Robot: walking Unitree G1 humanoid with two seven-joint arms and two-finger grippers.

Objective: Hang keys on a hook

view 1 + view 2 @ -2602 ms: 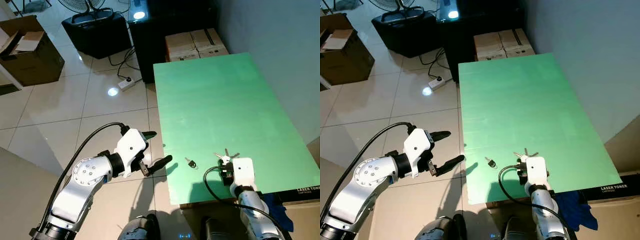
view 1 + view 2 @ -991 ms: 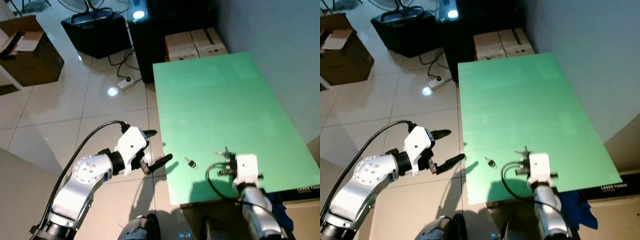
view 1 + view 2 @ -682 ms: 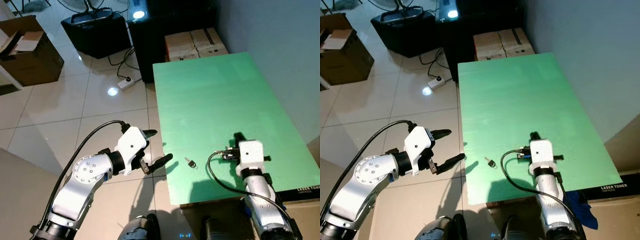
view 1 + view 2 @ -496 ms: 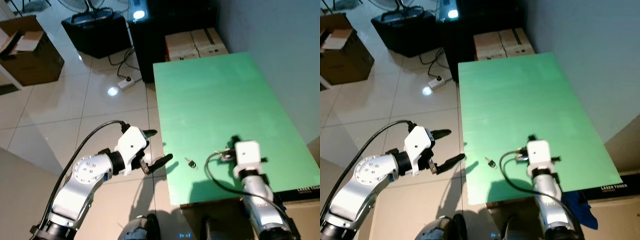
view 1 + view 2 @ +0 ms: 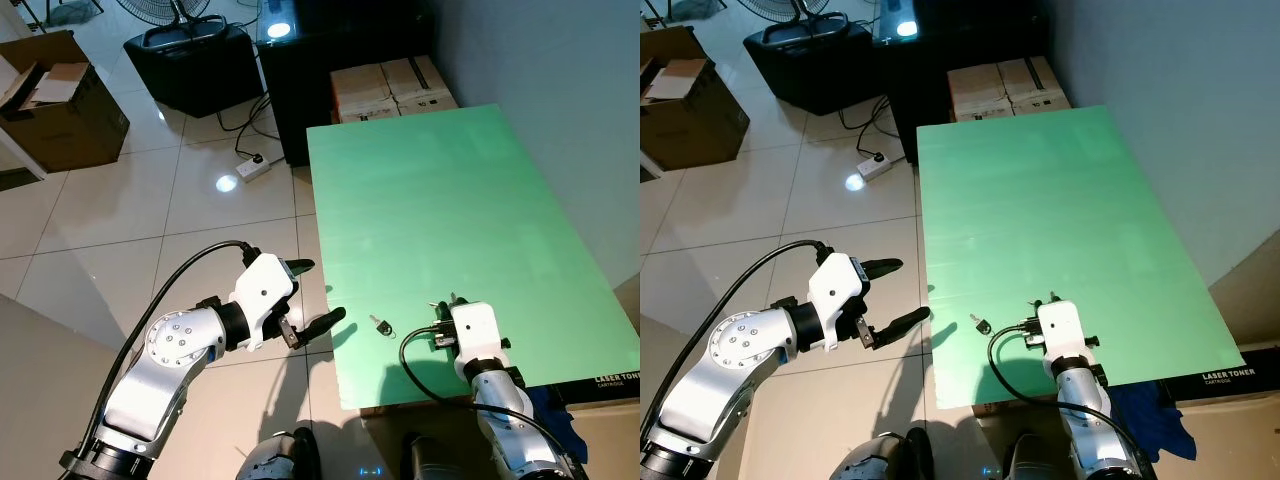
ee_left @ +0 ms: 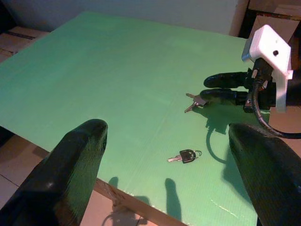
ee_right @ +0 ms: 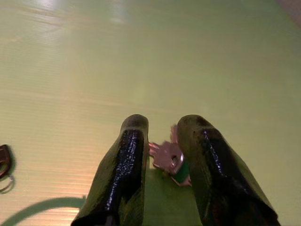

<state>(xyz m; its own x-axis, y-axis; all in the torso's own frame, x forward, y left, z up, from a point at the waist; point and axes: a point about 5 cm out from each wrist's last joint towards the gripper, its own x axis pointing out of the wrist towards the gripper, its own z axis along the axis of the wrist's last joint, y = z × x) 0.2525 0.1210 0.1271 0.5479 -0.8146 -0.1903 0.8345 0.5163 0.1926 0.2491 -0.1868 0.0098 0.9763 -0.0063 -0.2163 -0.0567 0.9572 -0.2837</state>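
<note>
A green table (image 5: 430, 200) stands in front of me. My right gripper (image 5: 443, 318) is low over its near edge, partly open over a small bunch of metal keys (image 7: 167, 157). The keys (image 6: 194, 100) lie on the table under its black fingertips. A single black-headed key (image 5: 381, 325) with a ring lies on the table a little to the left of that gripper (image 6: 185, 156). My left gripper (image 5: 327, 290) hangs open off the table's left edge, above the tiled floor, with nothing between its fingers (image 6: 80, 165).
Cardboard boxes (image 5: 392, 88) sit past the table's far end, beside a black case (image 5: 195, 65). A power strip (image 5: 252, 166) and cables lie on the floor. An open brown box (image 5: 60, 100) is at far left. A wall runs along the table's right side.
My right gripper went forward over the table, then came back toward the near edge and to the left. The left arm and the single key stayed put.
</note>
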